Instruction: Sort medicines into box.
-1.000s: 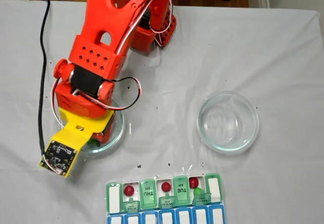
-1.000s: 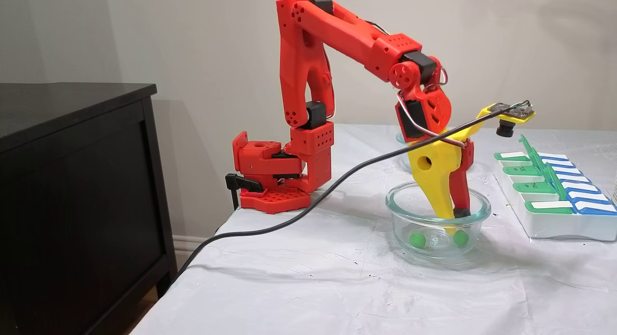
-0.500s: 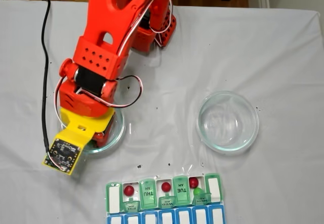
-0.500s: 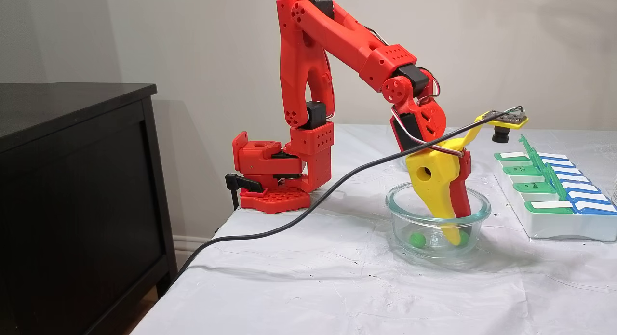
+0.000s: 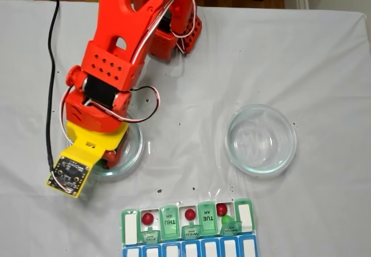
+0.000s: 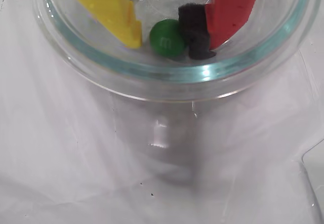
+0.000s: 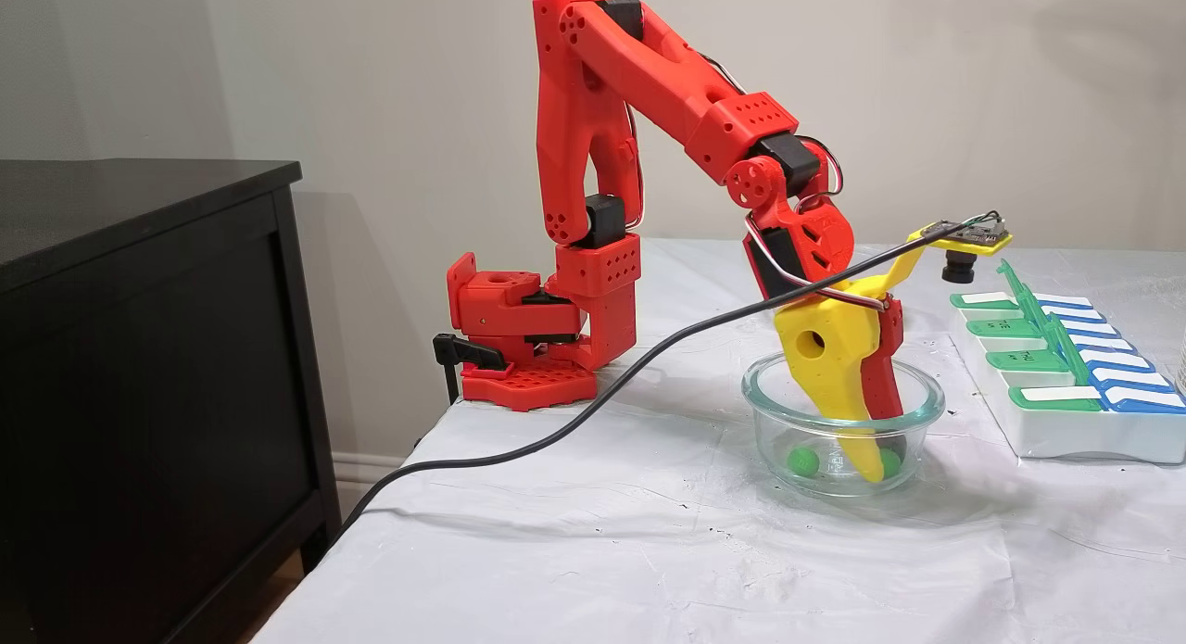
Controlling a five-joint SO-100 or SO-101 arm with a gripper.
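In the wrist view one green medicine [image 6: 167, 38] lies on the floor of a round glass dish [image 6: 202, 72]. My gripper [image 6: 168, 47] is open astride it: the black pad of the red finger [image 6: 196, 32] touches it, and the yellow finger [image 6: 114, 9] stands a small gap away. From the side, the gripper [image 7: 880, 463] reaches down into the dish [image 7: 769, 385], with that medicine [image 7: 891, 460] half hidden behind the yellow finger and a second green medicine [image 7: 801, 460] lying loose to the left. The box [image 5: 188, 225] holds three red medicines [image 5: 189, 214] and a green one [image 5: 227, 219].
An empty glass dish [image 5: 261, 139] sits right of the arm in a fixed view. A black cable [image 7: 556, 431] trails from the wrist camera over the table's left edge. A dark cabinet [image 7: 139, 347] stands beside the table. The box [image 7: 1066, 375] has some of its green lids raised.
The arm has sunk lower, carrying the fingers deeper into the dish and down around the right-hand green medicine. The other green medicine and the box have not moved.
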